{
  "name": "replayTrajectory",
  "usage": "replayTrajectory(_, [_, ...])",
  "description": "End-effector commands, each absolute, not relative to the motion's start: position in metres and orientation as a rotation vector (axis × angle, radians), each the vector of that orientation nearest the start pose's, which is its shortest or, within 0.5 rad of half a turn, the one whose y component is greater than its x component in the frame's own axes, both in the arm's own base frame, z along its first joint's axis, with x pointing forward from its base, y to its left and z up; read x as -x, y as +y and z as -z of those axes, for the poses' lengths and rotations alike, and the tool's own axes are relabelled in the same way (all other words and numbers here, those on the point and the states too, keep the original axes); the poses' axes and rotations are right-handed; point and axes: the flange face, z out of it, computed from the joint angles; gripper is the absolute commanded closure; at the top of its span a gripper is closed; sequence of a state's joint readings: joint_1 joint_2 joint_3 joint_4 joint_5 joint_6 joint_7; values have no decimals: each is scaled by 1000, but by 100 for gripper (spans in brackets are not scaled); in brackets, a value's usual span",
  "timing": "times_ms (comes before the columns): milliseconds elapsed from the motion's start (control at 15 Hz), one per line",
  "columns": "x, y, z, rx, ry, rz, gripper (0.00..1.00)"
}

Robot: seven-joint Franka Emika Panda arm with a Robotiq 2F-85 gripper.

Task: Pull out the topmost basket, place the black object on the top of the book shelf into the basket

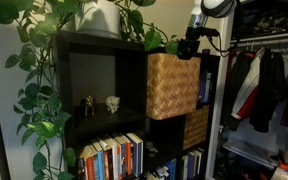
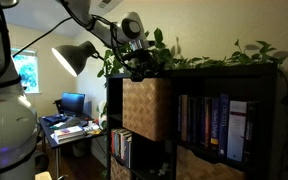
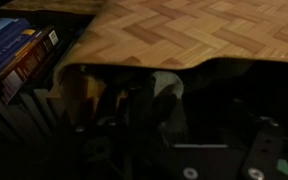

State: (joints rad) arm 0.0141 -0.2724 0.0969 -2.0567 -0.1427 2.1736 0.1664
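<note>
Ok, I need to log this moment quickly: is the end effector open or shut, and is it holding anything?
End effector: open, nothing visibly held, just above the wicker basket.

Arm point(image 2: 89, 17): glossy white rounded links, grey-black joint rings, dark wrist block, matte black claw point(image 2: 138, 62).

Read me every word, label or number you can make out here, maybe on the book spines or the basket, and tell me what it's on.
No text is legible in any view.
Lower books: spine print too small and blurred to read.
Upper books beside the topmost basket: spine print blurred, unreadable.
Books in the wrist view: too dark and blurred to read.
Topmost basket: herringbone weave, no label visible.
</note>
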Motion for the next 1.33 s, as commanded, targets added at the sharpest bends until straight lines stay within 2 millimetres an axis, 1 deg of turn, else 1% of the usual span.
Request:
replayTrajectory(0, [-502, 62, -604, 3177, 86, 586, 0])
replayTrajectory(200, [-503, 60, -617, 3181, 173, 592, 0])
replayTrajectory(533, [-498, 61, -648, 3170, 301, 544, 0])
replayTrajectory(867, [-494, 61, -675, 3145, 391, 579, 0])
replayTrajectory(1067, [-495, 59, -683, 3126, 411, 596, 0])
replayTrajectory(1267, [-493, 57, -685, 3117, 443, 594, 0])
